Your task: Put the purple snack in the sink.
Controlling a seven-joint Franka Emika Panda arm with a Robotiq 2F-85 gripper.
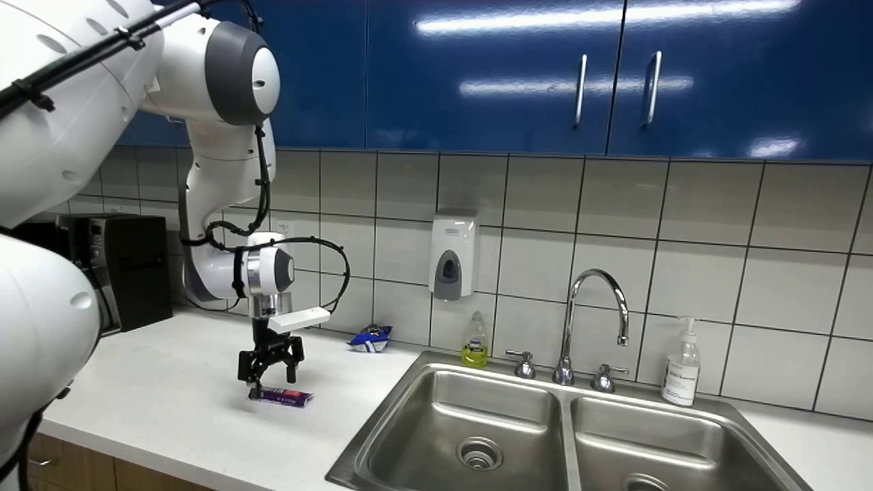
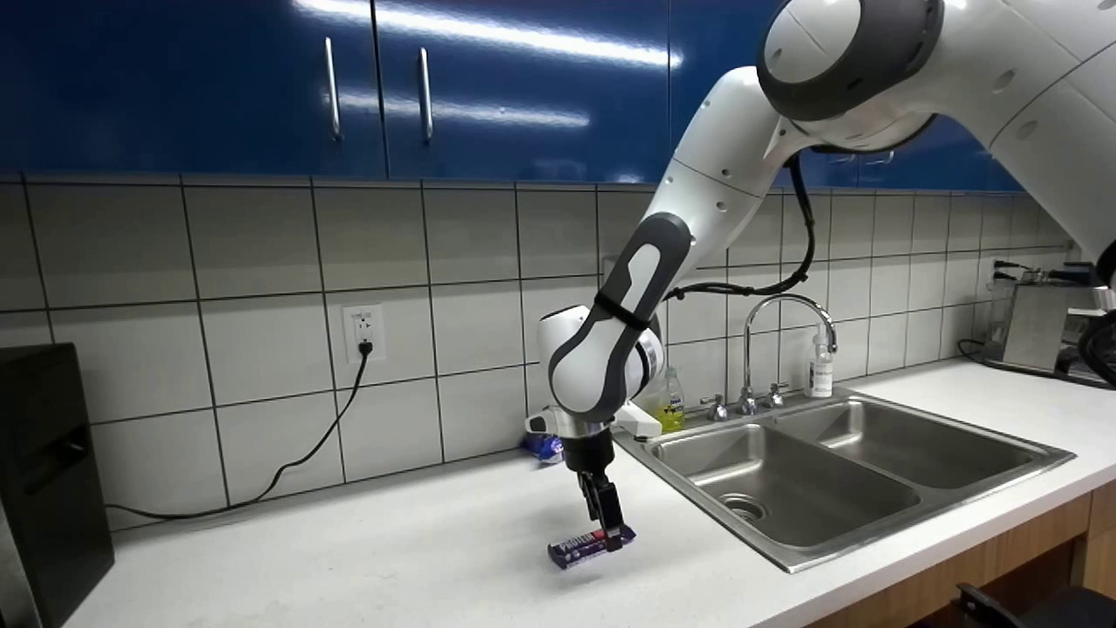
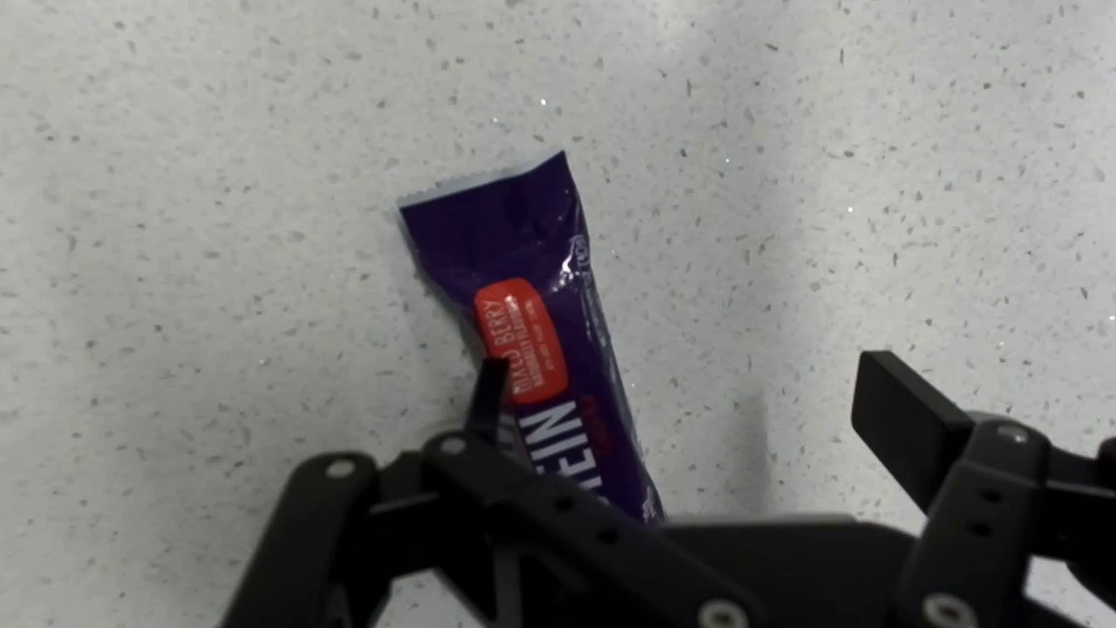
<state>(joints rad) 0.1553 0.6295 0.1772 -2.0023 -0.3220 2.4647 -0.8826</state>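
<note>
The purple snack (image 1: 285, 397) is a small dark purple bar packet with a red label. It lies flat on the white counter left of the sink (image 1: 379, 423) in an exterior view. It also shows in an exterior view (image 2: 574, 549) and in the wrist view (image 3: 514, 231). My gripper (image 3: 689, 388) is open, low over the counter. In the wrist view its left finger is at the snack's left edge, and its right finger is well apart over bare counter. I cannot tell whether the left finger touches the snack. The snack's lower end is hidden behind the gripper.
A small blue packet (image 1: 370, 339) lies by the tiled wall. A yellow dish soap bottle (image 1: 475, 346), a tall chrome faucet (image 1: 567, 327) and a pump bottle (image 1: 682, 374) stand along the sink's back edge. A black appliance (image 1: 133, 269) stands at the counter's far left.
</note>
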